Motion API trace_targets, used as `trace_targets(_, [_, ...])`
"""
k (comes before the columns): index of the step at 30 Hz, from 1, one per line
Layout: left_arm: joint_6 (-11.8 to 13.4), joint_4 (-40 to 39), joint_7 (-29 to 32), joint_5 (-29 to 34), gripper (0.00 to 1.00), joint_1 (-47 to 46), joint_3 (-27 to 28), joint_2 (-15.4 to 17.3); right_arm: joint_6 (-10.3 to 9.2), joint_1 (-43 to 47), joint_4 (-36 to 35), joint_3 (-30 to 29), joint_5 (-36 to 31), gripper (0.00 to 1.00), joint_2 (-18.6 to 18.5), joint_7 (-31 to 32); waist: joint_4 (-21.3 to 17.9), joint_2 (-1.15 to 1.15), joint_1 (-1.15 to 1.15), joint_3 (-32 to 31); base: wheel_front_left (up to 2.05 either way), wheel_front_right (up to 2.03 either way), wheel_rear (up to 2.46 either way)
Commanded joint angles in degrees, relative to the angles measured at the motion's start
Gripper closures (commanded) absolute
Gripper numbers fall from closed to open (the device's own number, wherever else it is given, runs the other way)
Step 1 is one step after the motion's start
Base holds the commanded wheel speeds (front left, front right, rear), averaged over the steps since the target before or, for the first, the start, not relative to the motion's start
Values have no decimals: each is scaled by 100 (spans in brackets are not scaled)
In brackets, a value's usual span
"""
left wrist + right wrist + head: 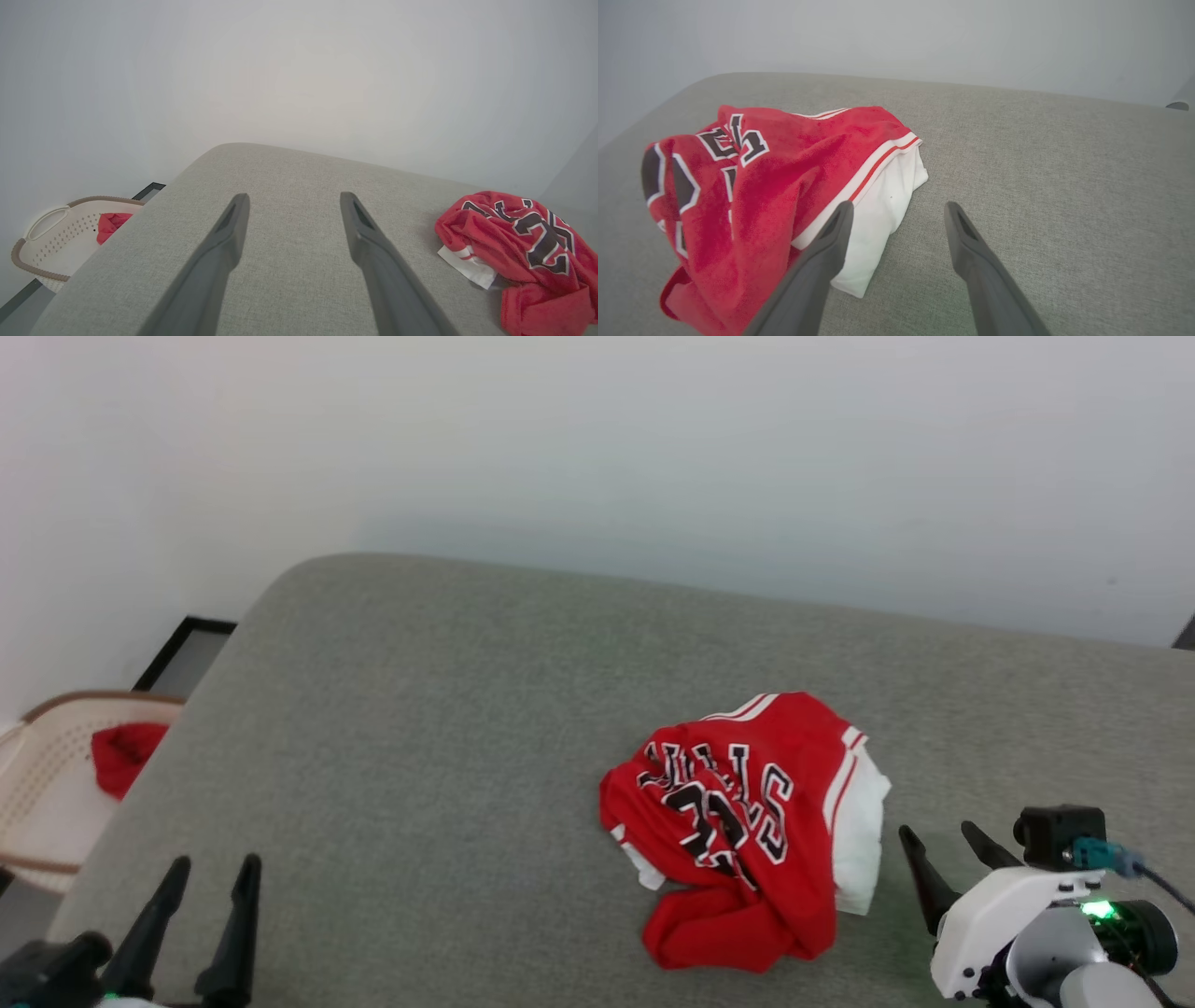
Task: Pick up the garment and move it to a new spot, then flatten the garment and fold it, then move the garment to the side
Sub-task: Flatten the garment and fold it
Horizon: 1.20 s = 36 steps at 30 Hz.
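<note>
The garment (747, 821) lay bunched just left of my wide right end effector (935, 829). My left end effector (216, 862) was wide too, with a basket (37, 775) past it.

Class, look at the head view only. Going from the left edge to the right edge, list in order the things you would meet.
pale basket → left gripper → garment → right gripper
</note>
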Motion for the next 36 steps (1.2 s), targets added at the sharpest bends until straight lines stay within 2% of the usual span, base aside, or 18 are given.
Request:
trace_targets(1, [-22, -20, -2, 41, 0, -108, -19, -24, 0, -91, 39, -7, 45, 0, -40, 125, 183, 0, 0, 159, 0, 0, 0])
trace_targets(12, [-68, 178, -78, 131, 0, -477, -190, -310, 0, -362, 261, -215, -110, 0, -101, 1668, 661, 0, 0, 616, 0, 0, 0])
trace_targets(21, [-188, 417, -129, 229, 0, -793, -209, -650, 0, -553, 378, -85, -335, 0, -191, 2339, 842, 0, 0, 931, 0, 0, 0])
trace_targets(22, [-206, 444, -132, 243, 0, -815, -195, -673, 0, -565, 401, -22, -353, 53, -207, 2400, 844, 0, 0, 949, 0, 0, 0])
trace_targets(23, [-224, 468, -136, 254, 0, -836, -183, -695, 1, -581, 410, 55, -371, 100, -226, 2445, 845, 0, 0, 963, 0, 0, 0])
trace_targets(36, [-343, 545, -133, 379, 0, -779, 210, -862, -3, -891, 183, 165, -380, 100, -552, 2624, 550, 0, 0, 878, 0, 0, 0])
